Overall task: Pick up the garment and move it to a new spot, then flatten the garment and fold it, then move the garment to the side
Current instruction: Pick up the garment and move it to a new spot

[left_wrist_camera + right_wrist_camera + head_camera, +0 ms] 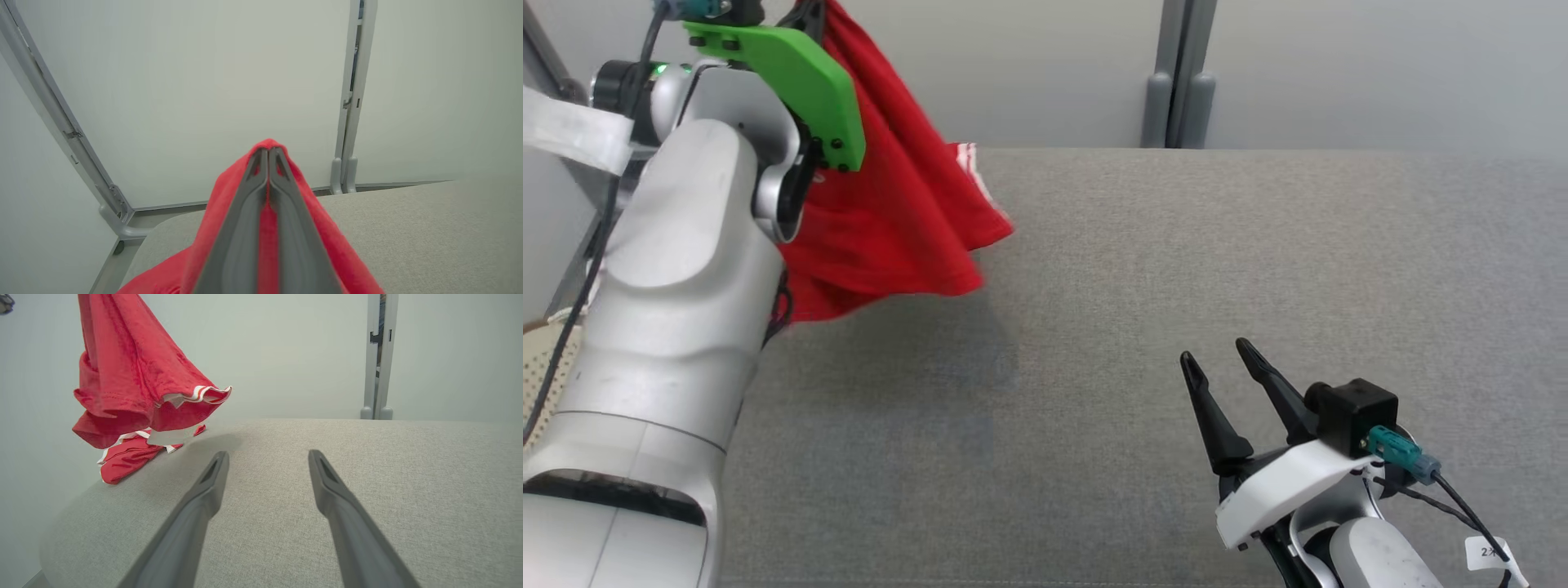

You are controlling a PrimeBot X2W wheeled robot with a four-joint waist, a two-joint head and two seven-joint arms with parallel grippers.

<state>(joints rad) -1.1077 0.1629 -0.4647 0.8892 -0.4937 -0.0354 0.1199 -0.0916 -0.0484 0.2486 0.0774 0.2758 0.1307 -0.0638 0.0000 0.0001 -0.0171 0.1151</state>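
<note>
Above the near right part of the grey table, the right gripper hovers with its fingers spread, holding nothing. Over the table's far left corner, the left gripper is clamped on the red garment, which hangs lengthwise, white-striped hem downward, lowest folds lying on the table.

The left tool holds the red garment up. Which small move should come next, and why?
Probably carry the red garment rightward over the grey fabric surface: the left tool is shut on it, while its lower end lies at the surface's left edge.
</note>
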